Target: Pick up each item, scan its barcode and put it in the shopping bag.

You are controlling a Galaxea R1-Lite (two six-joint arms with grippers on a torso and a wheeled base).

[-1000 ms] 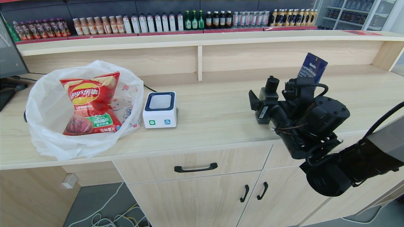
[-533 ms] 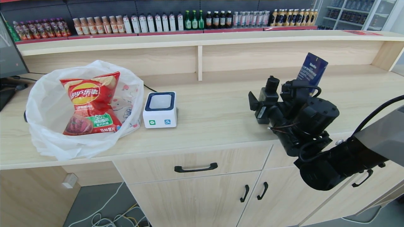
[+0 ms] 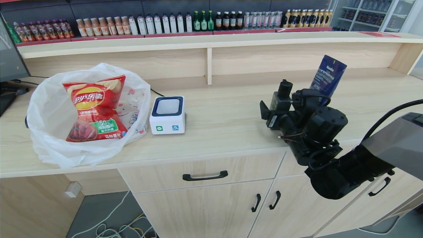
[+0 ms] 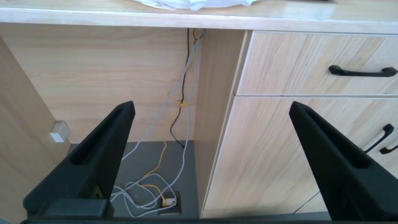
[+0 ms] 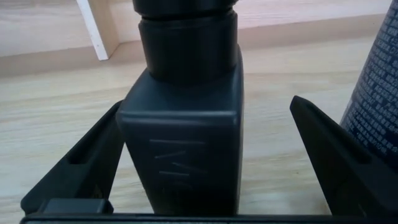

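Observation:
A black bottle (image 3: 284,88) with a round cap stands on the right part of the wooden counter (image 3: 224,122). My right gripper (image 3: 277,110) is open, with one finger on each side of the bottle (image 5: 186,130). In the right wrist view a gap shows between the bottle and one finger (image 5: 339,162). A dark blue pack (image 3: 328,75) stands just to the right of the bottle. At the left, a white shopping bag (image 3: 49,109) holds a red chips bag (image 3: 94,107). A white barcode scanner (image 3: 167,114) sits beside it. My left gripper (image 4: 211,106) hangs open in front of the counter edge.
A raised wooden shelf (image 3: 208,43) runs along the back of the counter, with rows of bottles (image 3: 198,20) behind it. Drawers and cabinet doors (image 3: 205,175) lie under the counter. Cables (image 4: 177,124) hang by the cabinet side. A monitor (image 3: 10,56) stands at the far left.
My right arm has shifted slightly left and lower, closer around the black bottle, so more of the blue pack shows. The bottle, bag and scanner have not moved.

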